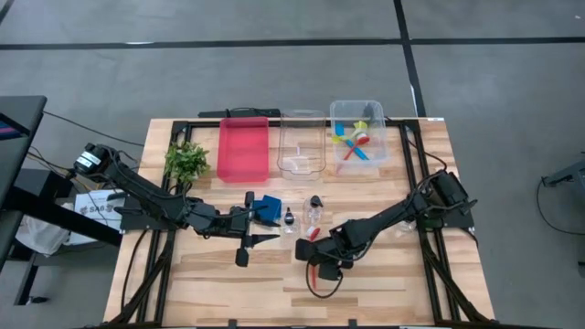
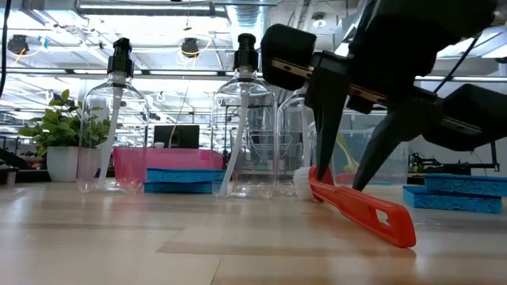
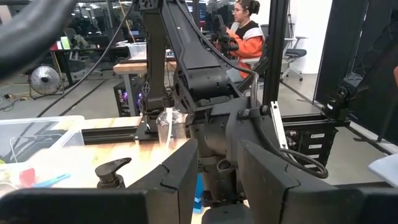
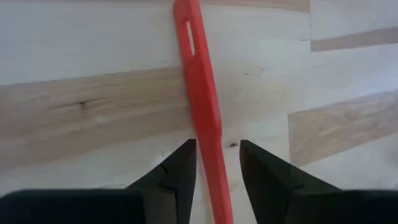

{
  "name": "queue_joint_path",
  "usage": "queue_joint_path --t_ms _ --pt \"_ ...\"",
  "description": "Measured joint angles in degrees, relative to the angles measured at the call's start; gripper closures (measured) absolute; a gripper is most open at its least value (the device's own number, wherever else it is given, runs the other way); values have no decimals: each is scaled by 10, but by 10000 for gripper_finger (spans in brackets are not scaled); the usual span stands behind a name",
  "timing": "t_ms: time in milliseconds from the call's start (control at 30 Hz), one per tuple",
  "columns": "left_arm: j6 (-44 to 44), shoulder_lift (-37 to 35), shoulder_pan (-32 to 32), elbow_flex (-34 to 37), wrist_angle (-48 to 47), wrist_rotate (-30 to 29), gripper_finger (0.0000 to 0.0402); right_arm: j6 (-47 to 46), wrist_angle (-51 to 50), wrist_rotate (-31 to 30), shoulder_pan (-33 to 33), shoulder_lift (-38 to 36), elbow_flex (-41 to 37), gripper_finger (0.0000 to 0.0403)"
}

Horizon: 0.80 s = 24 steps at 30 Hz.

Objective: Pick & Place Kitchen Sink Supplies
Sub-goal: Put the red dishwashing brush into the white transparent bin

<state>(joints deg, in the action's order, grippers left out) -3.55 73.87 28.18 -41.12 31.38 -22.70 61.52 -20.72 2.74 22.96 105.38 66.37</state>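
My right gripper (image 4: 217, 162) is open and points down over the red brush (image 2: 364, 207). One finger stands on each side of its handle (image 4: 202, 93), which lies flat on the table (image 1: 322, 254). My left gripper (image 1: 270, 233) is open at table centre beside a blue sponge (image 1: 267, 208). A sliver of that sponge (image 3: 198, 190) shows by one of its fingers, and I cannot tell whether they touch. Two clear pump bottles (image 1: 290, 217) (image 1: 315, 212) stand upright between the arms. In the low view, sponges (image 2: 182, 180) (image 2: 455, 194) lie flat.
Along the far edge sit a red tray (image 1: 243, 148), a clear bin (image 1: 302, 142), and a second clear bin (image 1: 359, 137) holding coloured brushes. A green plant (image 1: 186, 160) stands far left. A person sits beyond the table (image 3: 245, 31). Bare wood lies toward the near edge.
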Motion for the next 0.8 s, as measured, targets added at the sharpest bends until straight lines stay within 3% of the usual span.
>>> queue_joint_path --t_ms 500,700,800 --pt "0 0 0 0 2 0 286 0 -23 0 -3 23 1 336" --pt "0 0 0 0 2 0 286 1 -31 -53 16 23 3 387" --pt "0 0 0 0 2 0 286 0 -64 -86 26 23 23 388"
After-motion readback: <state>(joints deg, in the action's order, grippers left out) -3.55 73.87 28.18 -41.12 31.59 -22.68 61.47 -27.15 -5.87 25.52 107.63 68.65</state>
